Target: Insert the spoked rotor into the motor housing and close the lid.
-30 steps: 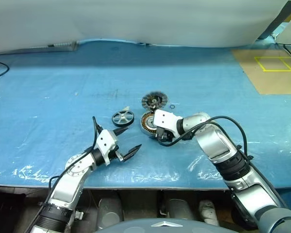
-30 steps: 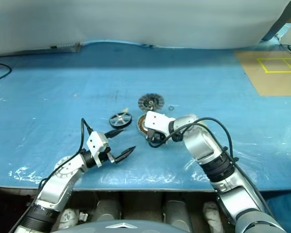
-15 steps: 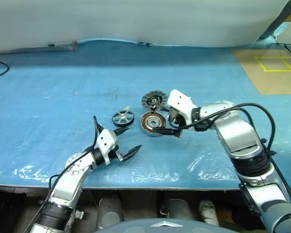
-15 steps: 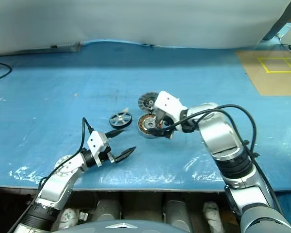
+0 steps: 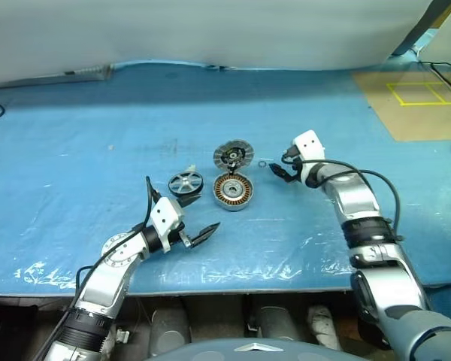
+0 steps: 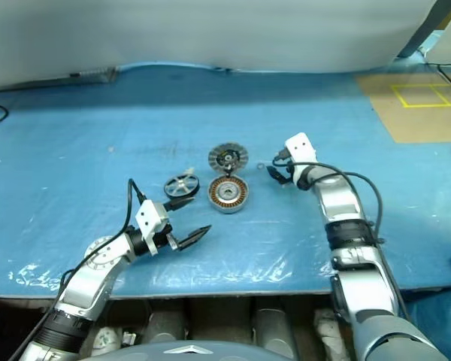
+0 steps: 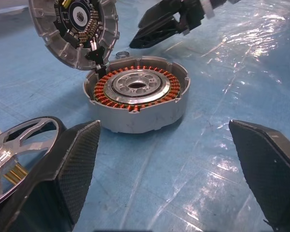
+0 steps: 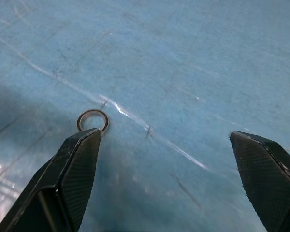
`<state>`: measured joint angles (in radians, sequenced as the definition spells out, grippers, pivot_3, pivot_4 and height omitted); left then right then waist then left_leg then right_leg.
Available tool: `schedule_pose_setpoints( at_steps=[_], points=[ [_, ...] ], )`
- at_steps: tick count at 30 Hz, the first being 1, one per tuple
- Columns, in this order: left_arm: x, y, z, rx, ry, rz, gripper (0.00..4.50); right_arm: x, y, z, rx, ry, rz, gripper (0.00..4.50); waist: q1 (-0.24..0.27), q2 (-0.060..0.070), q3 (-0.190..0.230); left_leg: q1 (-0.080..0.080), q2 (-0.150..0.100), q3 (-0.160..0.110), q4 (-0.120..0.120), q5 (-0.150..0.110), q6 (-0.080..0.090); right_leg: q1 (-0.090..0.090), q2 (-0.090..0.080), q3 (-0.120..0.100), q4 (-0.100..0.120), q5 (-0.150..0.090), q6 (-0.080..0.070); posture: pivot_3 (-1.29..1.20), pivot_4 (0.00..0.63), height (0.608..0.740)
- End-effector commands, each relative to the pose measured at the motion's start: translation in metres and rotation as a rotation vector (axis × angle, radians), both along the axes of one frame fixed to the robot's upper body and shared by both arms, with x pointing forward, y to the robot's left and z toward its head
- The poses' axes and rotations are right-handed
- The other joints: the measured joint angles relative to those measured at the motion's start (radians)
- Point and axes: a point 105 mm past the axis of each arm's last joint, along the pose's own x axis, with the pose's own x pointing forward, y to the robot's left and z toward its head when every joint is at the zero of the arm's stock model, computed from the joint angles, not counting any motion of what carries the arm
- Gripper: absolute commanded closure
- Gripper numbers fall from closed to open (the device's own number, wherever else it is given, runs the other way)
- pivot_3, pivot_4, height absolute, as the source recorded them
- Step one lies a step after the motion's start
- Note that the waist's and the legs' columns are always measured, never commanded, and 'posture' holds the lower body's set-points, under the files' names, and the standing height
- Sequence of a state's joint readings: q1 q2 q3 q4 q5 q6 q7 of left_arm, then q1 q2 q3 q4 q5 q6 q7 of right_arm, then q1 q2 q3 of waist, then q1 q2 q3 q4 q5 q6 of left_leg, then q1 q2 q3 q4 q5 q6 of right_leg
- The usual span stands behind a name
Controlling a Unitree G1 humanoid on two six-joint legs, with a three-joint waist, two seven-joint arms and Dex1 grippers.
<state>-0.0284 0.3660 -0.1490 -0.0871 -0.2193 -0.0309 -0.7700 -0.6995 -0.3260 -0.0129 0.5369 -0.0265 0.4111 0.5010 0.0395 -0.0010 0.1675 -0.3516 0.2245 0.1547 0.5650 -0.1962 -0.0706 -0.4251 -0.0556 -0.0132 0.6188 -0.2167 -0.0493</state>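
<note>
Now the right hand (image 5: 279, 171) is hovering with its two black fingers spread wide and nothing between them, just beside a small thin metal ring (image 8: 93, 120) lying on the blue plastic-covered surface (image 5: 75, 150). The left hand (image 5: 197, 218) is also standing with its black fingers splayed and empty, low over the surface near its front edge. Just beyond the left hand, the shiny silver spoked rotor with a black rim (image 5: 186, 183) is lying flat, close to one fingertip. Beside it, toward the right arm, the round silver motor housing with copper-brown windings (image 5: 233, 191) is sitting uncovered. The finned silver-grey lid with a dark centre (image 5: 234, 156) is standing tilted at the housing's far edge, touching it.
</note>
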Motion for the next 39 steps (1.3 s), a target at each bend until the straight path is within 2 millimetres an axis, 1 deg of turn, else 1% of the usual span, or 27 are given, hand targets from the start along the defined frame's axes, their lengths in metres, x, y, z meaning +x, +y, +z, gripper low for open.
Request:
schedule_pose_setpoints(
  at_steps=[1, 4, 6, 9, 10, 11, 16, 19, 20, 21, 23, 28, 29, 32, 34, 37, 39],
  points=[
    [0.0, 0.0, 0.009, -0.016, -0.031, 0.009, 0.0, 0.011, 0.016, 0.021, 0.075, -0.089, 0.022, 0.02, 0.001, 0.0, 0.0, 0.0, 0.0, 0.0, 0.0, 0.0, 0.0, 0.0, 0.0, 0.0, 0.0, 0.0, 0.0, 0.0, 0.15, 0.74],
    [-0.001, 0.0, 0.008, -0.017, -0.029, 0.013, 0.0, 0.014, 0.028, 0.021, 0.112, -0.09, 0.041, 0.02, 0.002, 0.0, 0.0, -0.001, 0.0, 0.0, 0.001, 0.0, 0.0, 0.0, 0.0, 0.0, 0.0, 0.0, 0.0, 0.0, 0.15, 0.74],
    [-0.002, 0.0, 0.008, -0.017, -0.027, 0.014, 0.0, 0.013, 0.036, 0.016, 0.122, -0.079, 0.054, 0.02, 0.002, 0.0, 0.0, -0.001, 0.0, 0.0, 0.001, 0.0, 0.0, 0.0, 0.0, 0.0, 0.0, 0.0, 0.0, 0.0, 0.15, 0.74],
    [-0.002, 0.0, 0.007, -0.017, -0.026, 0.014, 0.0, 0.013, 0.041, 0.007, 0.126, -0.061, 0.057, 0.02, 0.003, 0.0, 0.0, -0.001, 0.0, 0.0, 0.001, 0.0, 0.0, 0.0, 0.0, 0.0, 0.0, 0.0, 0.0, 0.0, 0.15, 0.74],
    [-0.002, 0.0, 0.007, -0.017, -0.026, 0.014, 0.0, 0.012, 0.042, 0.004, 0.129, -0.055, 0.055, 0.02, 0.003, 0.0, 0.0, -0.001, 0.0, 0.0, 0.001, 0.0, 0.0, 0.0, 0.0, 0.0, 0.0, 0.0, 0.0, 0.0, 0.15, 0.74],
    [-0.002, 0.0, 0.007, -0.017, -0.027, 0.014, 0.0, 0.011, 0.041, -0.003, 0.124, -0.042, 0.046, 0.02, 0.003, 0.0, 0.0, -0.001, 0.0, 0.0, 0.001, 0.0, 0.0, 0.0, 0.0, 0.0, 0.0, 0.0, 0.0, 0.0, 0.15, 0.74],
    [-0.002, 0.0, 0.007, -0.015, -0.025, 0.014, 0.0, 0.006, 0.033, -0.025, 0.109, 0.001, 0.021, 0.02, 0.003, 0.0, 0.0, 0.0, 0.0, 0.0, 0.001, 0.0, 0.0, 0.0, 0.0, 0.0, 0.0, 0.0, 0.0, 0.0, 0.15, 0.74],
    [-0.002, 0.0, 0.007, -0.014, -0.024, 0.013, 0.0, 0.001, 0.028, -0.036, 0.102, 0.024, 0.01, 0.62, 0.004, 0.0, 0.0, 0.0, 0.0, 0.0, 0.001, 0.0, 0.0, 0.001, 0.0, 0.0, 0.0, 0.0, 0.0, 0.0, 0.15, 0.74],
    [-0.002, 0.0, 0.007, -0.014, -0.024, 0.013, 0.0, 0.0, 0.027, -0.038, 0.102, 0.028, 0.01, 0.98, 0.004, 0.0, 0.0, 0.0, 0.0, 0.0, 0.001, 0.0, 0.0, 0.001, 0.0, 0.0, 0.0, 0.0, 0.0, 0.0, 0.15, 0.74],
    [-0.002, 0.0, 0.007, -0.014, -0.023, 0.012, 0.0, -0.001, 0.026, -0.039, 0.102, 0.03, 0.01, 1.25, 0.004, 0.0, 0.0, 0.0, 0.0, 0.0, 0.001, 0.0, 0.0, 0.001, 0.0, 0.0, 0.0, 0.0, 0.0, 0.0, 0.15, 0.74],
    [-0.002, -0.001, 0.006, -0.016, -0.019, 0.009, 0.0, -0.003, 0.024, -0.041, 0.094, 0.034, 0.012, 2.03, 0.004, 0.0, 0.0, 0.001, 0.0, 0.0, 0.001, 0.0, 0.0, 0.001, 0.0, 0.0, 0.0, 0.0, 0.0, 0.0, 0.15, 0.74],
    [-0.002, -0.002, 0.006, -0.017, -0.015, 0.004, 0.0, -0.008, 0.023, -0.043, 0.073, 0.035, 0.026, 3.75, 0.004, 0.0, 0.0, 0.002, 0.0, 0.0, 0.001, 0.0, 0.0, 0.002, 0.0, 0.0, 0.0, 0.0, 0.0, 0.0, 0.15, 0.74],
    [-0.003, -0.002, 0.005, -0.017, -0.014, 0.004, 0.0, -0.008, 0.023, -0.043, 0.068, 0.034, 0.03, 3.94, 0.004, 0.0, 0.0, 0.002, 0.0, 0.0, 0.001, 0.0, 0.0, 0.002, 0.0, 0.0, 0.0, 0.0, 0.0, 0.0, 0.15, 0.74],
    [-0.003, -0.003, 0.005, -0.019, -0.013, 0.004, 0.0, -0.012, 0.023, -0.04, 0.042, 0.024, 0.052, 3.94, 0.004, 0.0, 0.0, 0.002, 0.0, 0.0, 0.001, 0.0, 0.0, 0.002, 0.0, 0.0, 0.0, 0.0, 0.0, 0.0, 0.15, 0.74],
    [-0.003, -0.002, 0.005, -0.022, -0.014, 0.01, 0.0, -0.017, 0.021, -0.034, 0.024, 0.008, 0.082, 3.94, 0.004, 0.0, 0.0, 0.001, 0.0, 0.0, 0.0, 0.0, 0.0, 0.002, 0.0, 0.0, 0.0, 0.0, 0.0, 0.0, 0.15, 0.74],
    [-0.003, 0.0, 0.005, -0.021, -0.018, 0.025, 0.0, -0.035, 0.016, -0.023, -0.032, -0.017, 0.176, 3.94, 0.01, 0.0, 0.0, 0.001, 0.0, 0.0, 0.0, 0.0, 0.0, 0.002, 0.0, 0.0, -0.002, 0.0, 0.0, 0.0, 0.15, 0.74],
    [-0.003, 0.002, 0.005, -0.024, -0.02, 0.038, 0.0, -0.048, 0.015, -0.007, -0.071, -0.093, 0.246, 3.94, 0.013, 0.0, 0.0, 0.0, 0.0, 0.0, -0.001, 0.0, 0.0, 0.002, 0.0, 0.0, -0.004, 0.0, 0.0, 0.0, 0.15, 0.74]
  ],
)
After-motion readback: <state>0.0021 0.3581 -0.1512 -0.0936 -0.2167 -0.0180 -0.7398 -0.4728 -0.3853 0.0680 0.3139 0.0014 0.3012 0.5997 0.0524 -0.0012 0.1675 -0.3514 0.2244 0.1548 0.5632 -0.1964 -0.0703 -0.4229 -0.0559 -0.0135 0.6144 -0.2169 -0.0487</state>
